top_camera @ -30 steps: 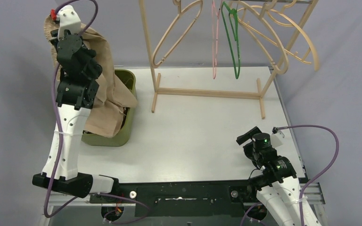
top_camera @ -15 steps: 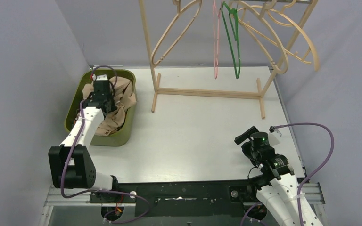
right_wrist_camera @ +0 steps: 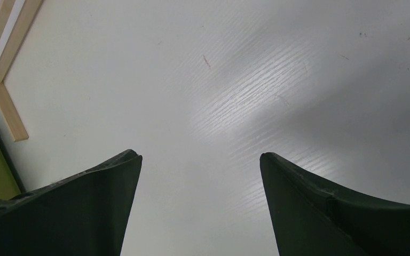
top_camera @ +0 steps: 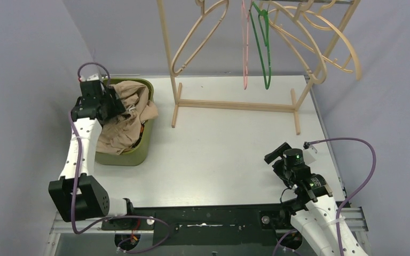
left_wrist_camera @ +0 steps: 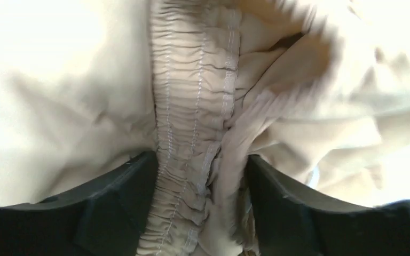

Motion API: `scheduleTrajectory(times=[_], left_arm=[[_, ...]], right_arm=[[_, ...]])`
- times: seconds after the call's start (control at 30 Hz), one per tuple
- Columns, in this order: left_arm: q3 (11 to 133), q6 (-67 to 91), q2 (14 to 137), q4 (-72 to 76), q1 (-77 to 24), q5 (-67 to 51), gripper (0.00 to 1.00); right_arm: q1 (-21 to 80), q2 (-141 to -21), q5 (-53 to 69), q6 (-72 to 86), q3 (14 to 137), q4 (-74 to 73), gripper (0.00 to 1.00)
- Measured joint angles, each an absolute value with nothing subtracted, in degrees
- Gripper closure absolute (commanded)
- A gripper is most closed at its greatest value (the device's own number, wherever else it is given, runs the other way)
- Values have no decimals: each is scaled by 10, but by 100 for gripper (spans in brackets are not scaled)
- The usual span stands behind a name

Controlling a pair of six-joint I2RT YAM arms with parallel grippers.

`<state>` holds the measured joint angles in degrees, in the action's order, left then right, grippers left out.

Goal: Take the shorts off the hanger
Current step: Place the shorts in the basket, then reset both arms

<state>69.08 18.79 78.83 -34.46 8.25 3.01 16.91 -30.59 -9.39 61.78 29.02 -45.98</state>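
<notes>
Sitting heaped in green bin (top_camera: 139,154) at counter (top_camera: 219,144) left side: beige shorts (top_camera: 125,114), soft, light, floppy. Left fingers (left_wrist_camera: 117,208) parted around gathered waistband (left_wrist_camera: 192,133); pinching or not, you can't tell. Right fingers (right_wrist_camera: 85,202) spread, empty. Grab waistband, your firmest bulk

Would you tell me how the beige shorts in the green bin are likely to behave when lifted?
Probably floppy: the beige shorts lie crumpled, draping over the rim of the green bin. The gathered waistband likely offers the firmest grip.

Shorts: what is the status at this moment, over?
Left tool open, beige shorts waistband between its fingers. Right tool open, empty. Shorts lie in green bin. Nothing in the way.
</notes>
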Motion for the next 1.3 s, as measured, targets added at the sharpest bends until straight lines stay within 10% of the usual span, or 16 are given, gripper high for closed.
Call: scheduleTrajectory(times=[0.27, 0.57, 0.73, 0.83, 1.3], left_arm=[[898, 175, 780, -378, 83, 45, 29], [712, 199, 919, -282, 83, -69, 53], [630, 220, 878, -211, 85, -105, 43], [640, 221, 828, -242, 85, -100, 19], [773, 237, 654, -369, 84, -33, 17]], right_arm=[[169, -307, -93, 609, 290, -459, 16], [169, -306, -81, 609, 290, -459, 15], [169, -307, -81, 594, 290, -459, 15], [169, -306, -81, 580, 291, -457, 14], [169, -268, -84, 453, 377, -398, 13]])
